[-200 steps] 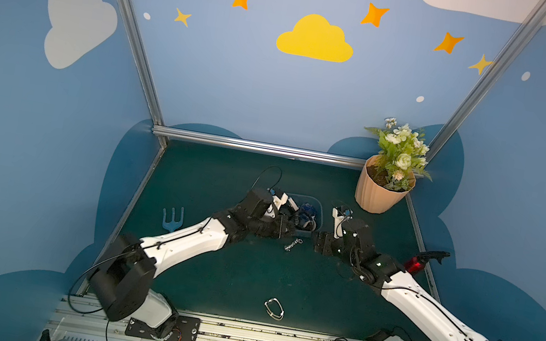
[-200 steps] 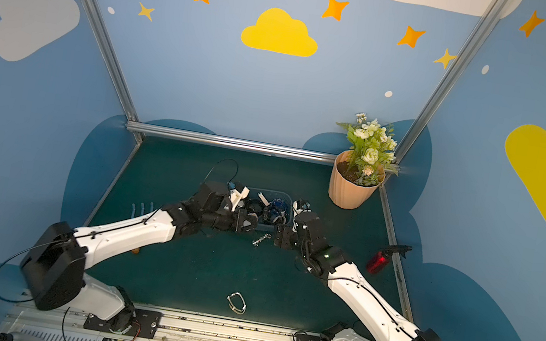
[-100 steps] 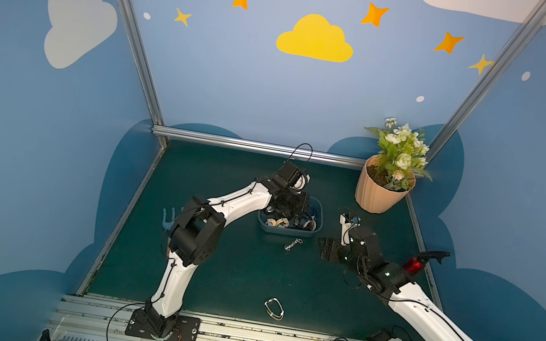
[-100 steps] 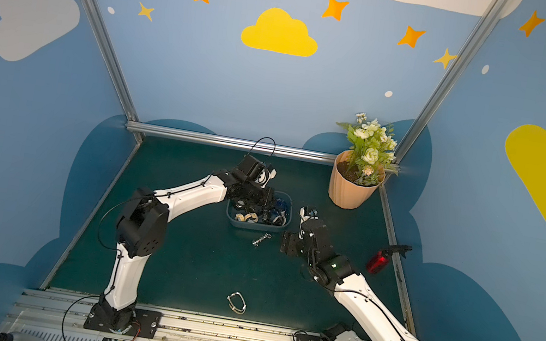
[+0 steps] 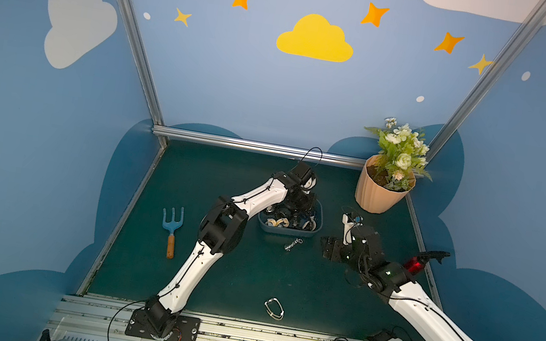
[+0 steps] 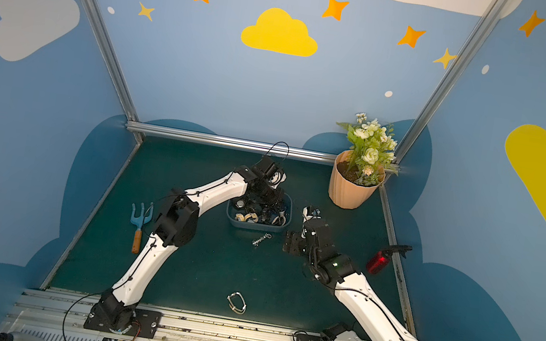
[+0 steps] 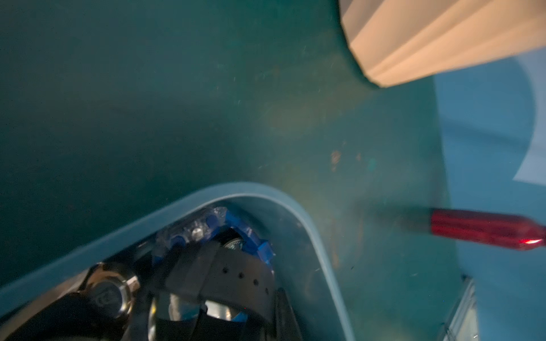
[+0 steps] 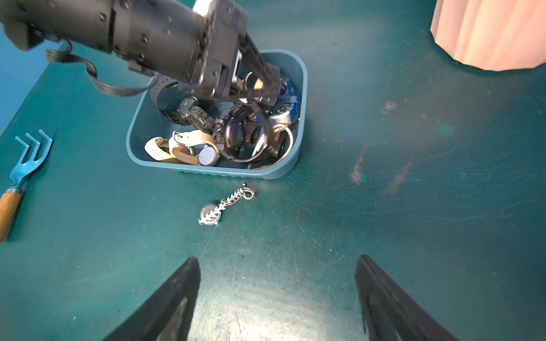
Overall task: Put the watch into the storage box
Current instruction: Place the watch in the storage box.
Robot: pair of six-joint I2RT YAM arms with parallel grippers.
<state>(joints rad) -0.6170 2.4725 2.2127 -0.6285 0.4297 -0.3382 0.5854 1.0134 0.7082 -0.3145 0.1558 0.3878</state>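
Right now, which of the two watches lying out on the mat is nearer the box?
The silver chain watch with the round face, just in front of the box. The other, a looped bracelet watch, lies far off by the front rail.

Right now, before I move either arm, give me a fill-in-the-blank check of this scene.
The left gripper reaches into the shallow blue-grey plastic storage box, which holds several ____.
The right gripper stands ____.
The small silver chain-strap watch lies on the green mat, ____ (inside/outside) the box.
Missing: watches; open; outside.
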